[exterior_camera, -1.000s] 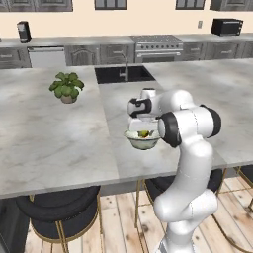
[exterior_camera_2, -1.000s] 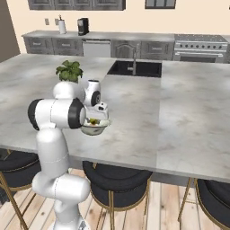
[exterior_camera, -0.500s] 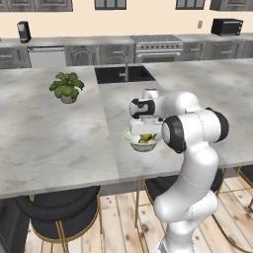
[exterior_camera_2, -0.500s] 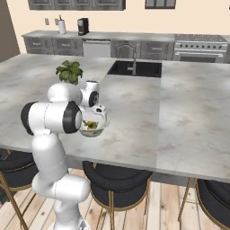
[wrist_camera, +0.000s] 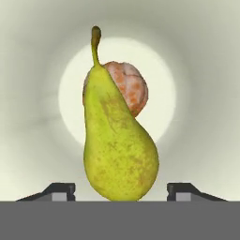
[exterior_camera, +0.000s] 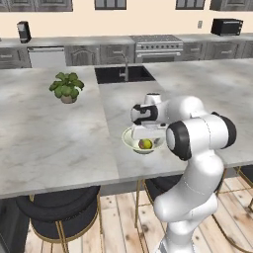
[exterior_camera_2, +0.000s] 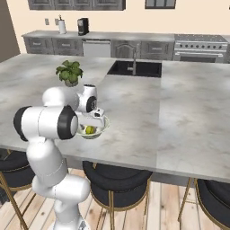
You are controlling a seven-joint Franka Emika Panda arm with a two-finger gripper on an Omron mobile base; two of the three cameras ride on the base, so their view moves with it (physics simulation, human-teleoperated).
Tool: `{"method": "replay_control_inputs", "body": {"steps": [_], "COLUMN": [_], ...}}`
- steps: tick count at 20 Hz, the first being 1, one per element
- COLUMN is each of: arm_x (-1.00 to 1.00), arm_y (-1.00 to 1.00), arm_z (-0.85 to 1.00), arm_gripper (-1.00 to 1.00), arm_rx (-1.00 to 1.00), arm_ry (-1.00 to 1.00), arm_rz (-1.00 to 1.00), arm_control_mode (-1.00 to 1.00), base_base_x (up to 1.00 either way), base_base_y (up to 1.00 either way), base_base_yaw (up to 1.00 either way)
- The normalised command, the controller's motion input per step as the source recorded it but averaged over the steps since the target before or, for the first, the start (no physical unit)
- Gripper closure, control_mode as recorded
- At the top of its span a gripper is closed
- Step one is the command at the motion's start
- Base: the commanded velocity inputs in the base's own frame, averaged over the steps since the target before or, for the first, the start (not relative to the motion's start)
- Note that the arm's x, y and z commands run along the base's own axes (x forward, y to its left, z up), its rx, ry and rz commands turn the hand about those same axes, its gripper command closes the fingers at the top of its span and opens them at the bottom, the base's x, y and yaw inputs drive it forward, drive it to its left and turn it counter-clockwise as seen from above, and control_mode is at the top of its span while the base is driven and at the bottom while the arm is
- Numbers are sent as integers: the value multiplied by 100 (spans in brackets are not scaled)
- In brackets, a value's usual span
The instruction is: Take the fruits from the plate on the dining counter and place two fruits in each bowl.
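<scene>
A cream-green bowl [exterior_camera: 127,139] [exterior_camera_2: 102,127] stands on the marbled dining counter [exterior_camera: 49,138], near its front edge. My gripper [exterior_camera: 148,129] [exterior_camera_2: 92,117] hangs straight down over the bowl. In the hand view a yellow-green pear [wrist_camera: 119,140] rests on the pale bowl [wrist_camera: 206,93] floor, partly covering an orange-red round fruit [wrist_camera: 131,86] behind it. My gripper [wrist_camera: 121,190] is open: its fingertips [wrist_camera: 58,190] stand on either side of the pear's wide end, with a small gap on each side. The fruit [exterior_camera: 146,144] [exterior_camera_2: 90,130] shows inside the bowl. The plate is out of view.
A potted plant [exterior_camera: 66,86] [exterior_camera_2: 69,72] sits on the counter to the far left. A dark sink [exterior_camera: 123,74] [exterior_camera_2: 134,68] with a tap lies behind the bowl. Black stools [exterior_camera: 64,207] [exterior_camera_2: 119,179] stand below the counter's front edge.
The fingers have parted from the pear, which now rests in the bowl against the round fruit. The hand has stayed over the bowl.
</scene>
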Motion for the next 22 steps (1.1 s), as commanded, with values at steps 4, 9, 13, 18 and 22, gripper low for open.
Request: {"method": "replay_control_inputs", "body": {"steps": [4, 9, 13, 18, 22], "arm_x": [0, -21, -81, -100, -100], "arm_y": [0, 0, 0, -2, -21], "arm_z": [12, 78, 100, 98, 68], "arm_gripper": [-100, -100, -100, -100, -100], "arm_rx": [0, 0, 0, 0, 0], "arm_ry": [0, 0, -1, -1, -7], "arm_rz": [0, -1, 2, 0, 0], "arm_control_mode": [-100, -100, -100, -100, -100], "base_base_x": [0, 0, 0, 0, 0], "base_base_y": [0, 0, 0, 0, 0], "base_base_yaw": [0, 0, 0, 0, 0]}}
